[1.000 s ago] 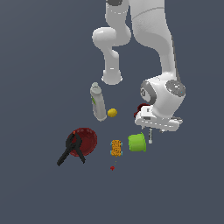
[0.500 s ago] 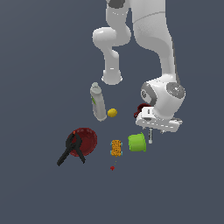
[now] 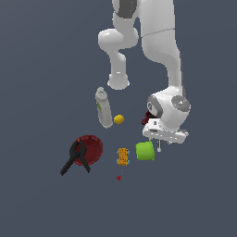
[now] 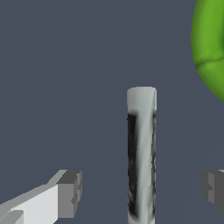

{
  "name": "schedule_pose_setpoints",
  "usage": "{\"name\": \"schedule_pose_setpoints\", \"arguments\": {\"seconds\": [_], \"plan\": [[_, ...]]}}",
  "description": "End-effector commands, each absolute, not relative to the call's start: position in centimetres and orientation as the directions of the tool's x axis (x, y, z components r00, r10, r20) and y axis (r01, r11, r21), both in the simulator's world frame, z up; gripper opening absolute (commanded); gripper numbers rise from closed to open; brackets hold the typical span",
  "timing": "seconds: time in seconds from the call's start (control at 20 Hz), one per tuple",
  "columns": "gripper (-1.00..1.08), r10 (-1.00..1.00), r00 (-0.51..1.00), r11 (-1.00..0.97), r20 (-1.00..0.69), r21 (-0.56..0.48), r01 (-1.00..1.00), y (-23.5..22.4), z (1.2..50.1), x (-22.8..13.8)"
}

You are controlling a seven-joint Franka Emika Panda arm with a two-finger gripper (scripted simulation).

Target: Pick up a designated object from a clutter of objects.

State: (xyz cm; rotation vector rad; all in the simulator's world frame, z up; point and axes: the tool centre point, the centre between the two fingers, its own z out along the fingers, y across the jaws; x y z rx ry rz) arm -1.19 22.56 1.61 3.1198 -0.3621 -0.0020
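1. The marker (image 4: pixel 141 153) is a thin white stick with black streaks along its body. In the wrist view its long axis runs straight away from the camera, between the two fingertips, with its pale rounded end farthest from the lens.
2. In the exterior view the marker (image 3: pixel 159 147) shows only as a small pale stub lying on the table under the wrist, just right of the green cup (image 3: pixel 145 151).
3. The pincer (image 4: pixel 142 188) stands open: one grey fingertip (image 4: pixel 70 193) and the other at the opposite edge of the wrist view are well apart from the stick on either side, touching nothing.
4. In the wrist view, the green cup (image 4: pixel 211 48) curves in at the corner, near the marker's far end but apart from it.
5. Left of the cup lies the orange sponge (image 3: pixel 123 156), with a tiny red item (image 3: pixel 119 177) nearer the viewer.
6. Farther left, the black clamp (image 3: pixel 75 158) lies over the red bowl (image 3: pixel 94 148).
7. Behind them, the grey-white bottle (image 3: pixel 103 108) lies beside the yellow lemon (image 3: pixel 119 119).
8. The dark red mug (image 3: pixel 147 117) is mostly hidden behind the arm's wrist.
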Motion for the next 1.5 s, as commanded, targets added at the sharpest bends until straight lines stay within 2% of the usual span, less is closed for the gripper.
{"name": "schedule_pose_setpoints", "arguments": {"seconds": [0.0, 0.1, 0.15, 0.9, 1.45], "plan": [[1.0, -0.229, 0.973, -0.973, 0.0, 0.0, -0.229, 22.6, 1.1, -1.1], [1.0, -0.229, 0.973, -0.973, 0.0, 0.0, -0.229, 22.6, 1.0, -1.1], [-1.0, -0.229, 0.973, -0.973, 0.0, 0.0, -0.229, 22.6, 1.0, -1.1], [-1.0, -0.229, 0.973, -0.973, 0.0, 0.0, -0.229, 22.3, 1.4, -1.2], [-1.0, -0.229, 0.973, -0.973, 0.0, 0.001, -0.229, 19.0, 5.7, -2.5]]}}
